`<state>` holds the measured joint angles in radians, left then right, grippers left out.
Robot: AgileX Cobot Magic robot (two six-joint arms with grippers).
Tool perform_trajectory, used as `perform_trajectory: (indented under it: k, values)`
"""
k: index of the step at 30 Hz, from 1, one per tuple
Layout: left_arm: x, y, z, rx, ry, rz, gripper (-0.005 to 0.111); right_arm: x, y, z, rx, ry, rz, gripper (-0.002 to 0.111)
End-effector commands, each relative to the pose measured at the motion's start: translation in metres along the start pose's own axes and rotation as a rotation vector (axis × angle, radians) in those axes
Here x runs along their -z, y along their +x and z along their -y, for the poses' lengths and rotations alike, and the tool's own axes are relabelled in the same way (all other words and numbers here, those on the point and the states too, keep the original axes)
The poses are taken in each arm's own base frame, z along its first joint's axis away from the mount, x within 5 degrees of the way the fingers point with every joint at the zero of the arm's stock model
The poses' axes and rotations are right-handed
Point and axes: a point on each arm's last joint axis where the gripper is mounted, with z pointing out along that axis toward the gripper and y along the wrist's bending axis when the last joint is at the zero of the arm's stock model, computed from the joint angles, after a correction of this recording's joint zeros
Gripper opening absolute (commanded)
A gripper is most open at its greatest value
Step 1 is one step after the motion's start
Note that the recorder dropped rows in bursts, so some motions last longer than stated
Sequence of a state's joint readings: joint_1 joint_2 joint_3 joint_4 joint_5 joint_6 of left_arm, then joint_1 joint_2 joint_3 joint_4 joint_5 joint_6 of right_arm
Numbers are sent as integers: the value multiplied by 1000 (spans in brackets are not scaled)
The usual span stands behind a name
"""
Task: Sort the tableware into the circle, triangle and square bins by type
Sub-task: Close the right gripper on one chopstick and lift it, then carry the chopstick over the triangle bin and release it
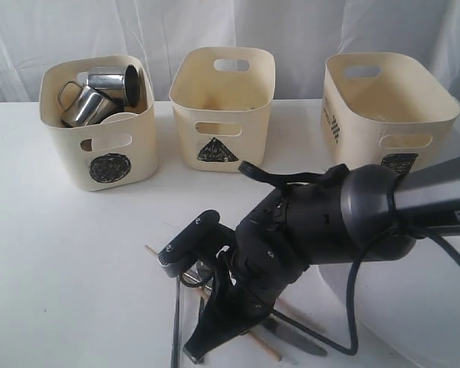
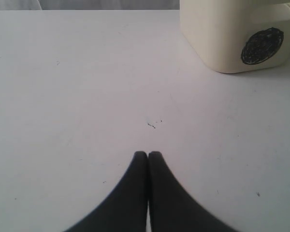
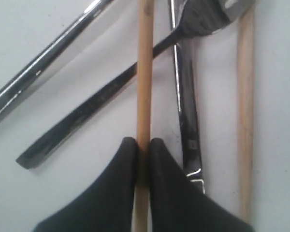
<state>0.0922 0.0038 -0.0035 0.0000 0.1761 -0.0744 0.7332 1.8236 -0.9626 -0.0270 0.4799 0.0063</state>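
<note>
The white desk (image 1: 77,253) lies under both tools. A white plate (image 1: 414,307) rests on it just to the right of the right tool (image 1: 197,351), partly hidden behind the right arm (image 1: 330,222).

Three cream bins stand in a row on the far side of the desk, well apart from the right tool. The triangle bin (image 1: 222,115) is roughly straight beyond it. The circle bin (image 1: 100,146) stands off to its left and the square bin (image 1: 383,115) off to its right. Two steel mugs (image 1: 84,107) lie tipped inside the circle bin.

The right tool points down at the desk, and its two dark fingers (image 3: 116,193) pinch one wooden chopstick (image 3: 144,72) between them. That chopstick runs straight out past the tips. Steel cutlery (image 3: 186,106) lies on the desk right beside the pinched chopstick. One handle runs alongside it, one crosses under it at a slant, and another lies further out. I cannot tell which piece is which. A second chopstick (image 3: 245,96) lies beyond the nearest steel handle, roughly parallel to the held one.

The left tool (image 2: 147,154) has its fingers pressed together with nothing between them. It hangs over bare desk. The circle bin (image 2: 217,43) stands ahead of its tips and off to one side, well apart.
</note>
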Motion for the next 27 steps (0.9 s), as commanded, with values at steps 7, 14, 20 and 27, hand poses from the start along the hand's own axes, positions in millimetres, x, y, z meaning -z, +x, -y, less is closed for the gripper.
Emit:
perform_trajectory:
  k: [7,14,20,27]
  values:
    - [0,1,0,3,4,5,0,139,-62,2,-70,-12,562,0]
    - [0,1,0,3,4,5,0,185,-83,6,-126,-46,958,0]
    - [0,1,0,3,4,5,0,190,-91,36,-179,13,1102,0]
    - [0,1,0,3,4,5,0,179,-98,97,-437,82,1321,0]
